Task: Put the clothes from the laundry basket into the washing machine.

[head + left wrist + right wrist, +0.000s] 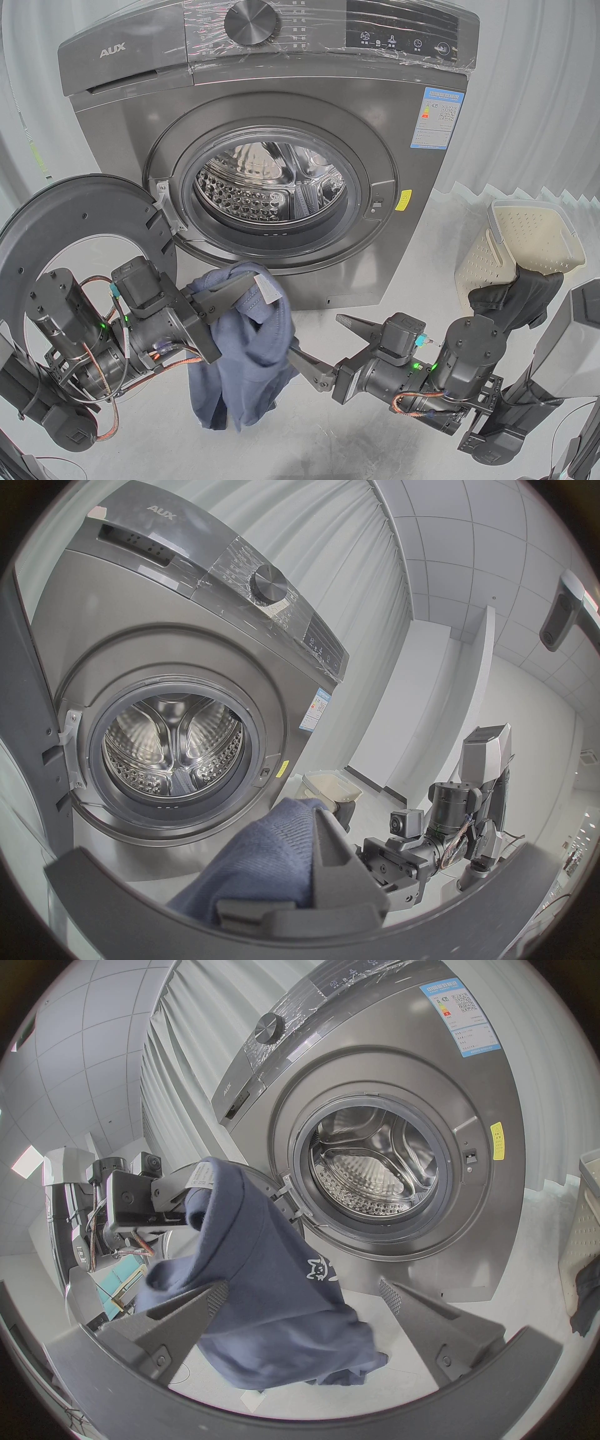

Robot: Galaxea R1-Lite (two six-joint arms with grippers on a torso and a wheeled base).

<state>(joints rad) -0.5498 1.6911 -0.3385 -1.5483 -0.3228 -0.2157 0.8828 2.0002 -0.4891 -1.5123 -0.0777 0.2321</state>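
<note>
Left gripper (247,292), arm low at seven o'clock of the ribbed steel drum (250,194) in the washing machine (375,112), clamps a limp navy sweatshirt (250,362). At its three o'clock the right gripper (315,337) has its wedge fingers spread, beside the cloth. Far right, a perforated cream laundry basket (537,231) has a dark garment (519,294) draped over its rim.

A pale pleated curtain (537,94) hangs along the back of the room, reaching down to the smooth light grey floor (375,444); a ceiling of square white panels (494,536) spans overhead, one lit panel (26,1161) glowing; a plain white wall (412,705) stands beyond the curtain's end.
</note>
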